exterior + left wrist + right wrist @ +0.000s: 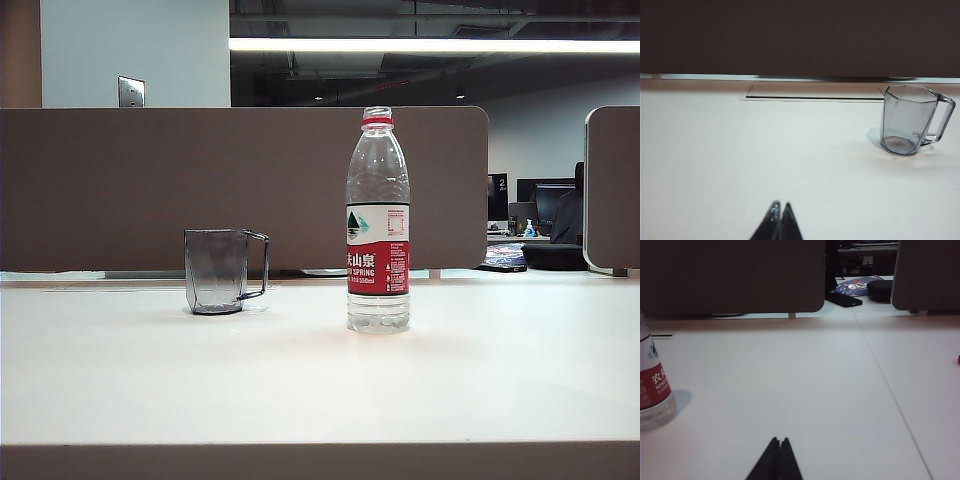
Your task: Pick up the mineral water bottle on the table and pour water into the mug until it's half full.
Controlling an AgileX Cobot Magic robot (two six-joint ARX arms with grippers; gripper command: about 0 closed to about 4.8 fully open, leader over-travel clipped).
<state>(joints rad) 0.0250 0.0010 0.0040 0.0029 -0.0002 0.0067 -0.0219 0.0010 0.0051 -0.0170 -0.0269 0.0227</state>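
Behind the tabletop, a brown partition panel (240, 185) spanning left and centre of the exterior frame. At far right, a second panel (612, 190). Between them, monitors (545, 200) and a blue packet (505, 255). Top edge: a ceiling light strip (430, 45). Upper left: a wall switch plate (131, 92).

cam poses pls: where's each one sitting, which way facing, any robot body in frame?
Exterior: low at the table's front edge, facing the mug and mineral water bottle; no arm visible.
Left wrist: low over the table, facing the mug; left tool tips shut.
Right wrist: low, bottle at frame edge; right tool shut.
Shared: mug in exterior and left wrist; bottle in exterior and right wrist.
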